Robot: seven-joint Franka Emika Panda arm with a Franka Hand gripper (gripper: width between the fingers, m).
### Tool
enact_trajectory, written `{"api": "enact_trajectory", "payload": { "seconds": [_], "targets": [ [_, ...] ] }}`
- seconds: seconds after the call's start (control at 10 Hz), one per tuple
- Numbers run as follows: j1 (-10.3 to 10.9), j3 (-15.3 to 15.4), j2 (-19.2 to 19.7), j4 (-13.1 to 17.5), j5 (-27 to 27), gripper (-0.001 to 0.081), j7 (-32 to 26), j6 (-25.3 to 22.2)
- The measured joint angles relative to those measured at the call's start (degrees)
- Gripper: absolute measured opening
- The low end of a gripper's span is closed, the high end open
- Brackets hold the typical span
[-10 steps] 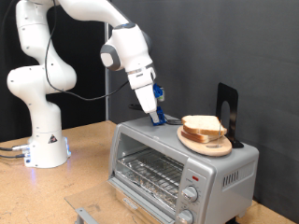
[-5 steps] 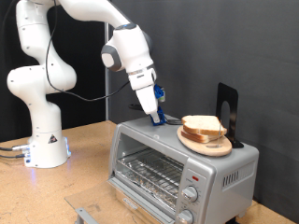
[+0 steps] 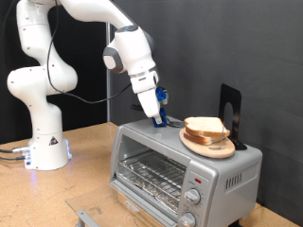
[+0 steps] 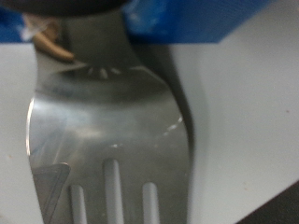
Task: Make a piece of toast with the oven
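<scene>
Working at the early, fetching step, judging by the layout: two slices of bread [image 3: 205, 126] lying stacked on top of the oven [image 3: 227, 175], not inside it, resting on a round wooden plate [image 3: 210, 148] near the oven's knob end. Oven door looking open, wire rack showing through the open front with nothing on it.

Hanging the gripper [image 3: 159, 117] just above the oven's top, near the back edge and beside the plate on the side away from the knobs, close to the plate but apart from the bread. Pinching a slotted spatula [image 4: 107, 121] between the jaws: in the wrist view, the metal neck running up between the blue pads and the slotted blade spreading out ahead of them. Hardly showing the blade in the exterior view, so not telling whether it is touching the oven's top.

Top slice lying flat, pale face up, crust rim around it; long axis appearing to run along the oven's length, the domed end seeming to point toward the knob end, though hard to settle at this size.

Calling, by judgement, for a low, level blade and a slow approach along the oven's top toward the slices, minding the plate's raised rim and the black stand [image 3: 230, 112] just behind it.

Carrying the oven on the tabletop [image 3: 85, 161].
</scene>
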Motion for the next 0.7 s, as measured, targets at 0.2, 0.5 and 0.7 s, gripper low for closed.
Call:
{"api": "enact_trajectory", "payload": {
  "seconds": [0.2,0.5,0.7],
  "targets": [
    [0.4,-0.2,-0.5,0.1,2.1,0.0397,-1.1,-0.9],
    [1.1,-0.6,-3.0,0.2,4.6,0.0397,-2.6,-2.2],
    [1.0,-0.8,-5.1,0.6,4.7,0.0397,-2.3,-4.7]
  ]
}}
